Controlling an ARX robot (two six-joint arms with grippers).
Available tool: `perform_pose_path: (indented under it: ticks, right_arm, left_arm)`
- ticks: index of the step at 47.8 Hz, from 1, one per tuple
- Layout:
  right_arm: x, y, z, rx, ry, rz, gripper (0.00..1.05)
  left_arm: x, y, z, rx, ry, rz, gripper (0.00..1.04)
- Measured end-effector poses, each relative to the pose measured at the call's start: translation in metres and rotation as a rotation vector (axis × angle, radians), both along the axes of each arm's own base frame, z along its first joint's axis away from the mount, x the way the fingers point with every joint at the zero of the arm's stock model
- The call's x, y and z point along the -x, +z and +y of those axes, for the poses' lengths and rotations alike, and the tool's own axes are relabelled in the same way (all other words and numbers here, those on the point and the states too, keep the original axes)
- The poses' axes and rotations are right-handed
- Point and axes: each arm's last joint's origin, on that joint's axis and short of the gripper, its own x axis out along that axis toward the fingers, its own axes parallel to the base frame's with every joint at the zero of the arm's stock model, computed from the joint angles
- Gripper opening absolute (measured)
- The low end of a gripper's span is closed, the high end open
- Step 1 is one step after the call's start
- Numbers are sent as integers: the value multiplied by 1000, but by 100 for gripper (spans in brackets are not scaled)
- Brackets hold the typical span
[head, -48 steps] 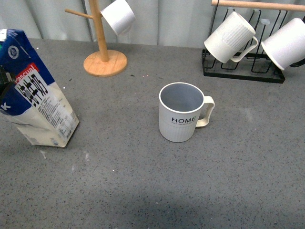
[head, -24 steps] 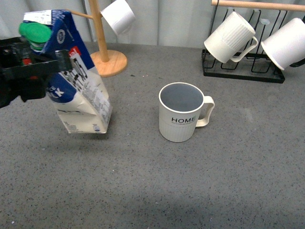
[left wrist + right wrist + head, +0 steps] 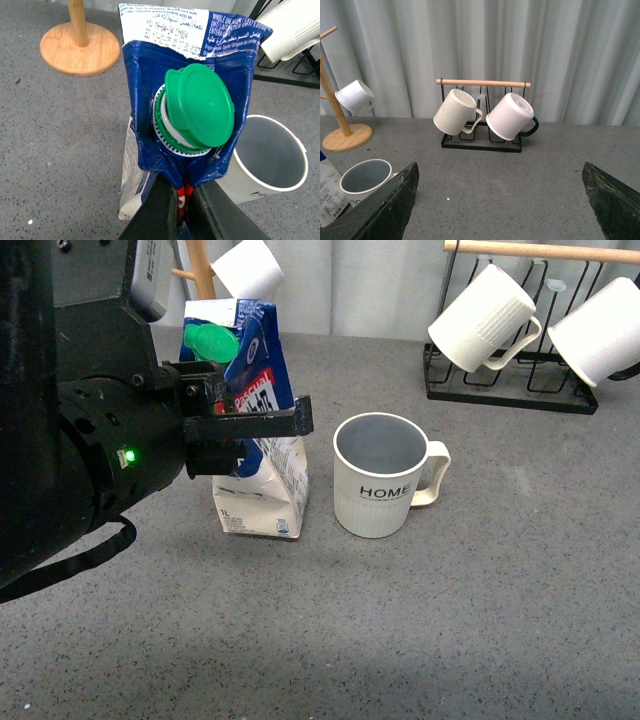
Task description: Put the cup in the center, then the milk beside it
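The cup (image 3: 383, 478), a cream ribbed mug lettered "HOME", stands upright in the middle of the grey table with its handle to the right; it also shows in the left wrist view (image 3: 267, 162) and the right wrist view (image 3: 364, 178). The milk (image 3: 262, 455), a blue and cream carton with a green cap (image 3: 199, 105), stands just left of the cup, close to it. My left gripper (image 3: 248, 425) is shut on the milk's upper part. My right gripper (image 3: 500, 200) is open and empty, well back from the cup, and does not show in the front view.
A wooden mug tree (image 3: 205, 280) with a small plain white cup (image 3: 247, 270) stands at the back left. A black wire rack (image 3: 510, 390) with two white mugs (image 3: 485, 318) stands at the back right. My left arm (image 3: 70, 420) fills the left of the front view.
My left gripper has carried the milk from the table's left edge rightward to just left of the cup, and the carton has gone from tilted to upright. The cup has not moved.
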Motion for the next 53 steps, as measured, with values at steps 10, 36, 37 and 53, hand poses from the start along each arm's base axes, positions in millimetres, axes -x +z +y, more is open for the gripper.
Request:
perform_pose_path:
  ticks: [10, 36, 37, 53]
  right_arm:
    - [0, 0, 0, 0, 0, 0, 95]
    - [0, 0, 0, 0, 0, 0, 95]
    - [0, 0, 0, 0, 0, 0, 95]
    - [0, 0, 0, 0, 0, 0, 95]
  left_arm:
    - [0, -4, -5, -7, 1, 15, 15]
    - [14, 23, -15, 31, -32, -53, 98]
    - [14, 24, -15, 34, -30, -57, 98]
    - [14, 60, 27, 14, 126, -198, 98]
